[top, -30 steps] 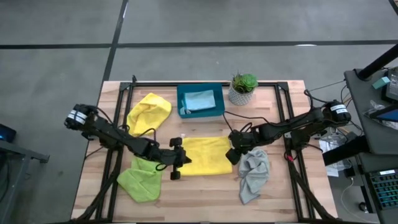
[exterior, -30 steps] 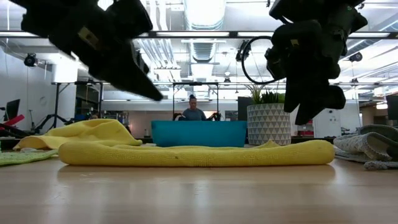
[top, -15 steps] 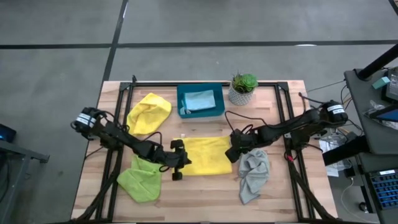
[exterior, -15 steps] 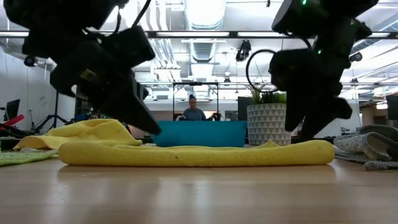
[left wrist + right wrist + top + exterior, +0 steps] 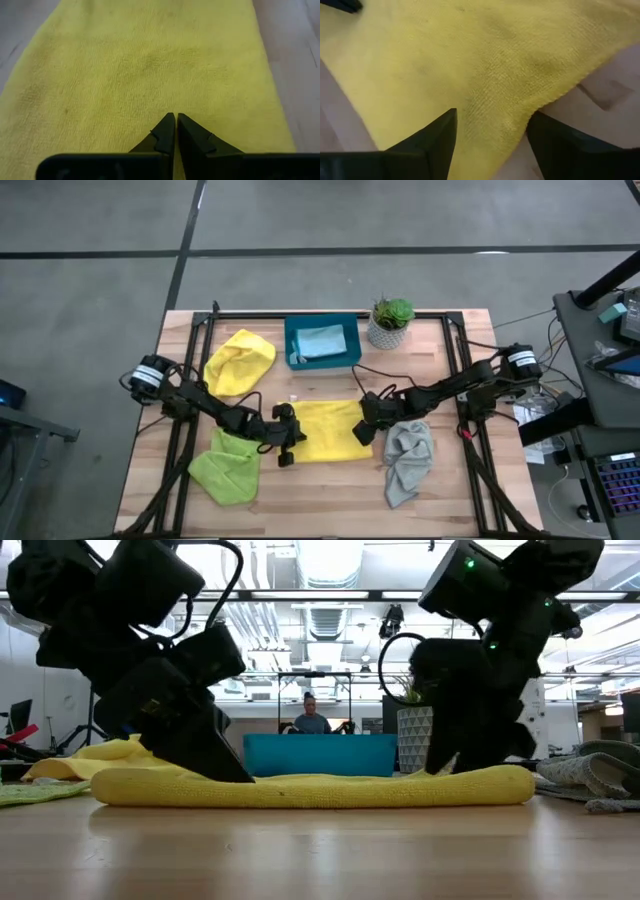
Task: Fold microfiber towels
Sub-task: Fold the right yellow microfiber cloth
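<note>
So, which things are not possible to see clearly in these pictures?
- Light blue towel: high view, too small to tell whether it is folded; in the low view the teal tray wall hides it.
- Lime green towel: high view, left arm covers its upper edge.
- Right gripper over the flat yellow towel: right wrist view, frame edge cuts the open fingers, so contact is unclear.

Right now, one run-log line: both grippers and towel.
left gripper: shut, on flat yellow microfiber towel | right gripper: open, straddling its opposite edge | fold: not yet done
</note>
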### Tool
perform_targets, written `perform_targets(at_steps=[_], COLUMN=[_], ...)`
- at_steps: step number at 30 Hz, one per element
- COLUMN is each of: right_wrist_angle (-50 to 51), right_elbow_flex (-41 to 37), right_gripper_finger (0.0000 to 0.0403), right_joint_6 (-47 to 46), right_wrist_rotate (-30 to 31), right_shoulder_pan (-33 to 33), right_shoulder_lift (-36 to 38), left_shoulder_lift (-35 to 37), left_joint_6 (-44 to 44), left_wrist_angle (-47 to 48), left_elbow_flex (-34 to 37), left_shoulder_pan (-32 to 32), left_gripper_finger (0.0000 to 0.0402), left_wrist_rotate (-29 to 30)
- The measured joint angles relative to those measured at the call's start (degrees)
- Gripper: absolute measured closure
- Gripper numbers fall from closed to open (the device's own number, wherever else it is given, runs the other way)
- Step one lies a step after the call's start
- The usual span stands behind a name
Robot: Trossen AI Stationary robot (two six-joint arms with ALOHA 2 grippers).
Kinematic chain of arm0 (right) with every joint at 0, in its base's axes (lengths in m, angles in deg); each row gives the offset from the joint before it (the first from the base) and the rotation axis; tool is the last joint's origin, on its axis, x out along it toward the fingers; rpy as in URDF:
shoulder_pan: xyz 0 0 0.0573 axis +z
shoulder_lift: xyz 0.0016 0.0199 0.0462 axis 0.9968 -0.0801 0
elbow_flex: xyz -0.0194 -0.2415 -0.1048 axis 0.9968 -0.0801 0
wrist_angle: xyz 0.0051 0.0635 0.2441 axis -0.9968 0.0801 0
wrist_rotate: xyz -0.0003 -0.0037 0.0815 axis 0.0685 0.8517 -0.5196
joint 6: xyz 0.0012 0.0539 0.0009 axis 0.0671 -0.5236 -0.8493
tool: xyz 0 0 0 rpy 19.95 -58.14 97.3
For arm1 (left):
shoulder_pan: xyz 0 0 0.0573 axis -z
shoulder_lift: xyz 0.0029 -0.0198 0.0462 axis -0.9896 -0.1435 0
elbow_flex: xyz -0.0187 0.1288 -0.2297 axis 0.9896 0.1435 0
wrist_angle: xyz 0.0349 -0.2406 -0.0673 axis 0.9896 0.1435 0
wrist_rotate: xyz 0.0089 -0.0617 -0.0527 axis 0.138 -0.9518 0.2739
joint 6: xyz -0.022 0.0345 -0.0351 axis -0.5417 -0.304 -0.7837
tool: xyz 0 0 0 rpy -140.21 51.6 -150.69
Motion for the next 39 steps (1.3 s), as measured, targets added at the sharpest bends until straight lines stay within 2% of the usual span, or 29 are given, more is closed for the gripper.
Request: perform_targets(at_steps=[9, 18, 24, 32, 36, 39], right_wrist_angle=[-1.68, -1.58, 1.66, 19.09, 25.81, 28.5], right_elbow_flex=[-0.16, -0.24, -0.24, 3.49, 7.75, 11.34], right_gripper_finger=[0.0265, 0.0386, 0.0389, 0.039, 0.039, 0.039], right_joint_6=[-1.63, 1.25, 2.48, 6.28, 8.86, 9.81], right_wrist_rotate=[1.03, 1.68, 1.67, 1.7, 1.8, 1.78], right_shoulder_pan=[0.0, 0.01, -0.53, -4.45, -6.47, -7.29], right_shoulder_lift=[-0.47, -0.43, 1.91, 7.43, 7.64, 7.52], left_shoulder_lift=[0.07, 0.12, 2.49, 13.51, 13.87, 11.32], left_joint_6=[0.0, -0.01, 0.0, 0.03, -0.04, -1.18], left_wrist_angle=[-0.23, -0.25, 2.58, 17.67, 16.77, 15.1], left_elbow_flex=[0.02, 0.02, 0.02, 0.39, 2.4, 2.65], left_shoulder_pan=[0.0, 0.0, 0.02, 0.15, 0.15, 0.15], left_gripper_finger=[0.0395, 0.0395, 0.0395, 0.0395, 0.0395, 0.0395], left_wrist_rotate=[-0.04, -0.17, -0.24, -0.92, -0.34, 0.22])
